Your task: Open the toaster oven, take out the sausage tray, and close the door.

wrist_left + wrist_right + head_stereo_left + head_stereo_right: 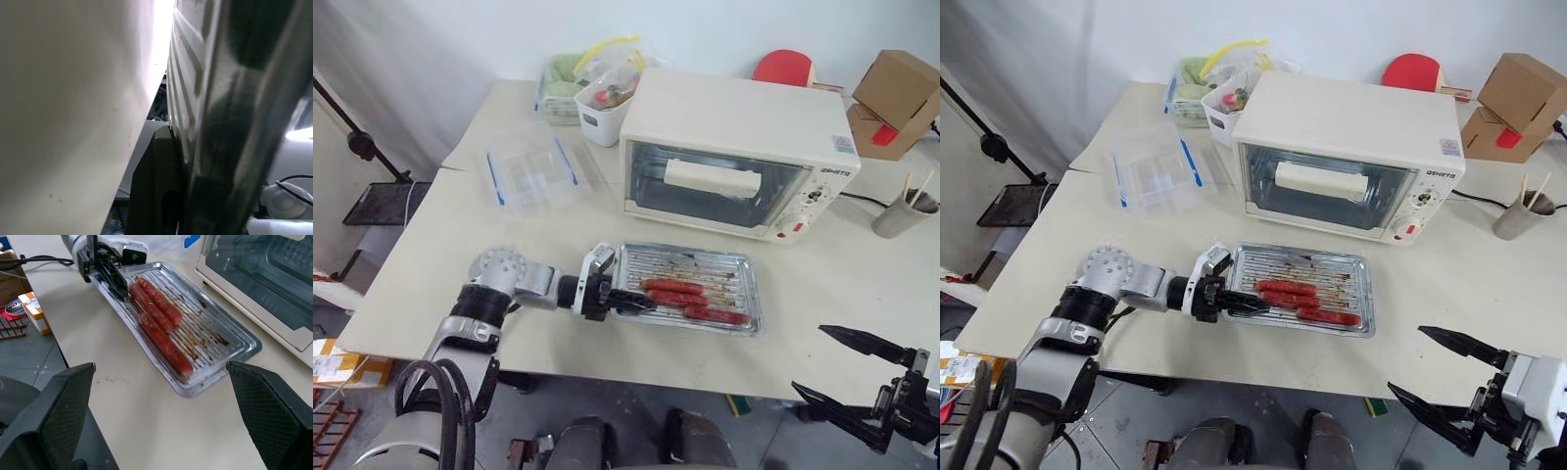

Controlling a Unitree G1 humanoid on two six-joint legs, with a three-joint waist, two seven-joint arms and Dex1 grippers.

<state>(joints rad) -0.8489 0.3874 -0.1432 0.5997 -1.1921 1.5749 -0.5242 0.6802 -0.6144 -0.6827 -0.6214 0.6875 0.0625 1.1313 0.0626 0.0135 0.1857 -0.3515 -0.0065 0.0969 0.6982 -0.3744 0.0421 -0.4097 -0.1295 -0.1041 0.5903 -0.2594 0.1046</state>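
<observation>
The table [431, 284] carries the toaster oven [734, 152] toward its back, the glass door [720, 186] up and closed. In front of it, apart from the oven and near the table's front edge, lies the sausage tray [734, 269] with three red sausages [690, 299]. The left gripper [628, 300] is clamped on the tray's left rim. The right gripper [847, 367] hangs off the front edge, fingers spread wide and holding nothing, with bare tabletop between it and the tray.
</observation>
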